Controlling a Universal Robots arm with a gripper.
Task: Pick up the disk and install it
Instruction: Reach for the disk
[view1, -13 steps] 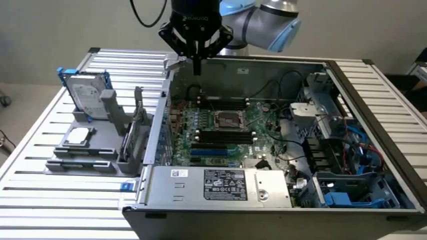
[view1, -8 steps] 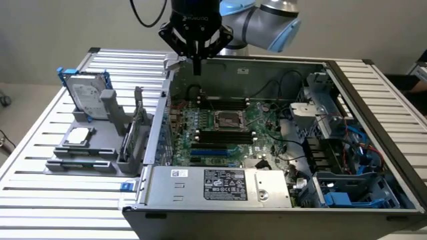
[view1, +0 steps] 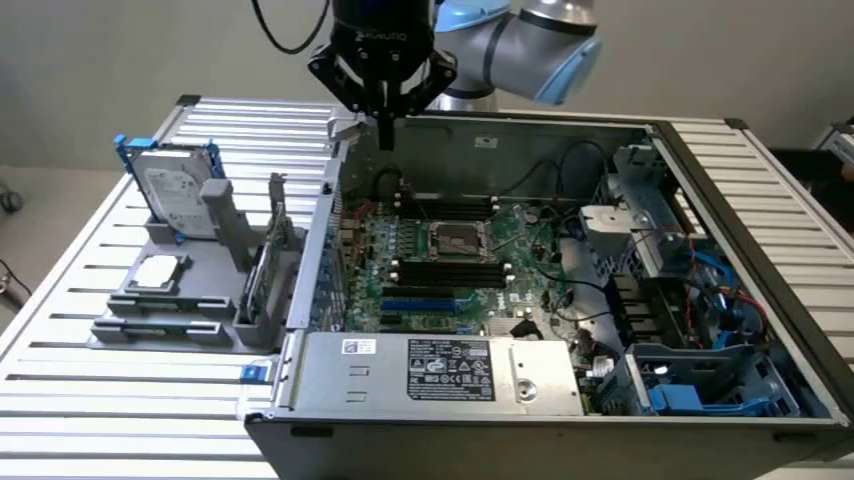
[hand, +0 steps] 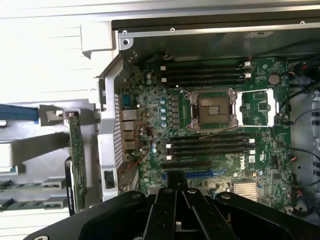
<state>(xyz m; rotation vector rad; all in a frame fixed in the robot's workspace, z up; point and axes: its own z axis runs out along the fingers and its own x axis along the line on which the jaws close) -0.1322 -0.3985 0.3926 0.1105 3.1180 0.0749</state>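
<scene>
The arm (view1: 534, 40) reaches in from the far side and turns its wrist straight down. The jaws hang closed, their two fingers (view1: 387, 125) pressed together with nothing between them. They hover above the inside of the open computer case (view1: 747, 250), over the motherboard's part on the exterior view's left.

In the wrist view, the one motherboard (hand: 150, 100) lies directly below the jaws, with its single processor socket (hand: 212, 110) a little farther into the case.

The one disk (view1: 174, 190) stands upright in a grey holder (view1: 160, 325) on the slatted table (view1: 80, 400). It is lower than the jaws, well apart from them toward the exterior view's left, and outside the case.

Lower on the same holder, farther from the jaws than the disk, lies one small silver chip (view1: 158, 272). One card (view1: 276, 245) stands on edge between the holder and the case wall. One long grey box (view1: 441, 370) with a white sticker lies along the case's near side, far below the jaws.
</scene>
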